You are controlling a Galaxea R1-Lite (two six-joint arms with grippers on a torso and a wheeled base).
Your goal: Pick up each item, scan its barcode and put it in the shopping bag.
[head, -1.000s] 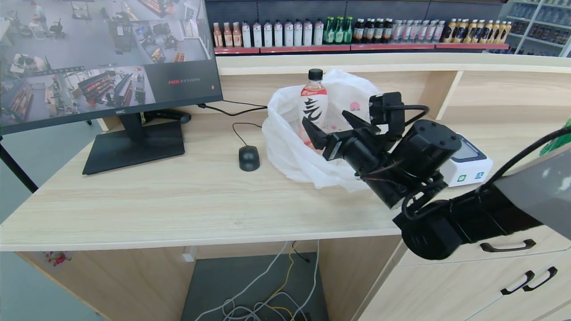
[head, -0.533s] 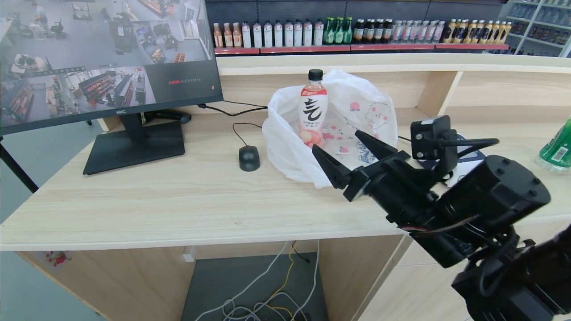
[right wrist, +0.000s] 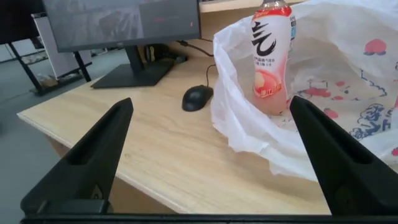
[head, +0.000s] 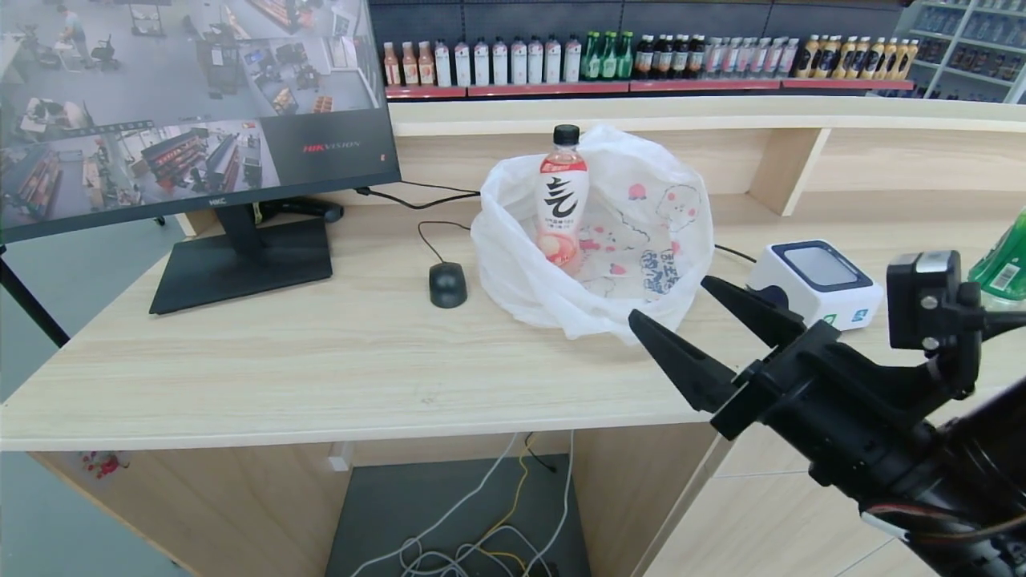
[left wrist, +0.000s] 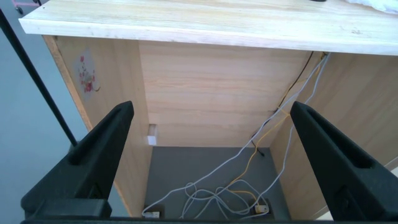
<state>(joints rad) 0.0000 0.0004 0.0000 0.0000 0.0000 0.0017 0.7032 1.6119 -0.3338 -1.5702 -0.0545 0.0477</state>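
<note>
shopping bag (head: 521, 280): 1 | pink-labelled bottle (head: 561, 200): 1 | green bottle (head: 1002, 268): 1 | barcode scanner (head: 817, 280): 1 | computer mouse (head: 447, 284): 1 | monitor (head: 184, 104): 1 | shelf bottles (head: 641, 56): one long row, too small to count | grippers: 2, left gripper (left wrist: 211, 107) and right gripper (head: 669, 298)

Wooden counter (head: 321, 353), stocked shelves (head: 561, 86) (behind), grey floor (head: 48, 521)

The shopping bag (head: 513, 272) is white, printed with pink peaches and blue marks (too small to tell more). The bottle (head: 562, 200) is pale pink, with a black cap and a bold black brushstroke on its white, red-topped label. The desk (head: 321, 353) is pale wood grain, the mouse (head: 447, 284) black, the scanner (head: 834, 300) white with a dark blue top, and the right gripper (head: 669, 298) black.
</note>
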